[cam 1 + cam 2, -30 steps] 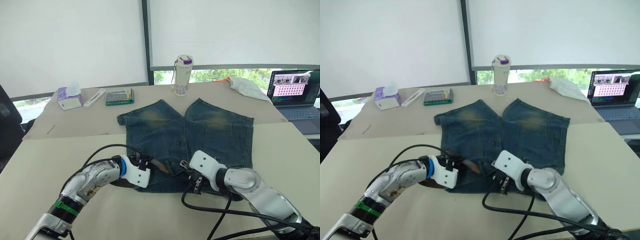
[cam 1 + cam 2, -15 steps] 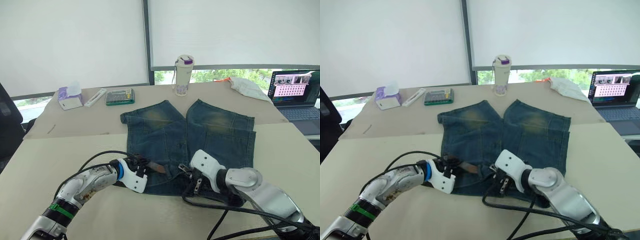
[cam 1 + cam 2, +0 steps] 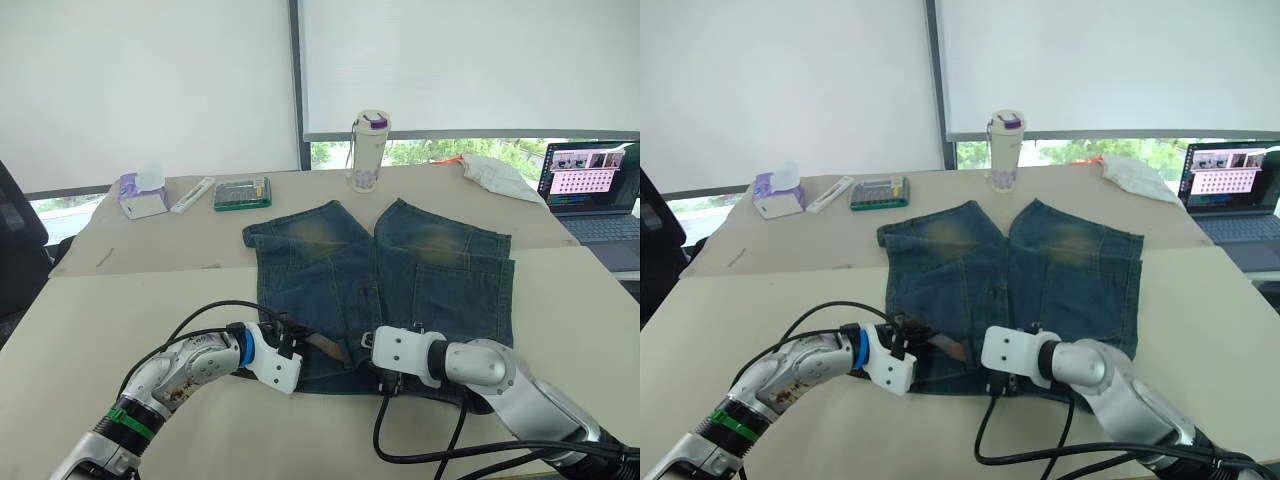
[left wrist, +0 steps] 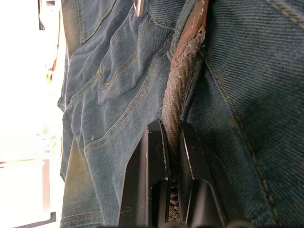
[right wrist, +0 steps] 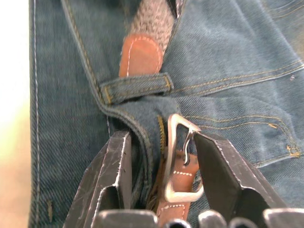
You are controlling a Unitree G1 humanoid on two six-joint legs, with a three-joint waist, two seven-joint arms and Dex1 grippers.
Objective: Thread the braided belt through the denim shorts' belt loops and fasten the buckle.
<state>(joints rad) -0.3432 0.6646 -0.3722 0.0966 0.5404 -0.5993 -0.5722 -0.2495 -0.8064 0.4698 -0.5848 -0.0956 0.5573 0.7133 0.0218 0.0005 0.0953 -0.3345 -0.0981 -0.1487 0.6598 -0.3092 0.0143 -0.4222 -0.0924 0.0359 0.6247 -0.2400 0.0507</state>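
While the belt (image 4: 176, 102) lies along the shorts' (image 3: 400, 260) waistband on the worktop, my left tool (image 4: 170, 142) pinches its strap, right tool (image 5: 164, 147) spread around the buckle (image 5: 179, 156). Threading's nearly done; next comes feeding the tip through.

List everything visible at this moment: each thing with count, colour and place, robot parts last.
table: one, beige, under everything
denim shorts: one, blue, mid-table
braided belt: one, brown, along the waistband
belt loop: one seen, blue, across the belt tip
buckle: one, silver, between the right hand's fingers
bottle: one, cream with purple lid, far edge
tissue box: one, purple, far left
green case: one, beside the tissue box
laptop: one, far right
left hand: shut on the belt
right hand: open around the buckle
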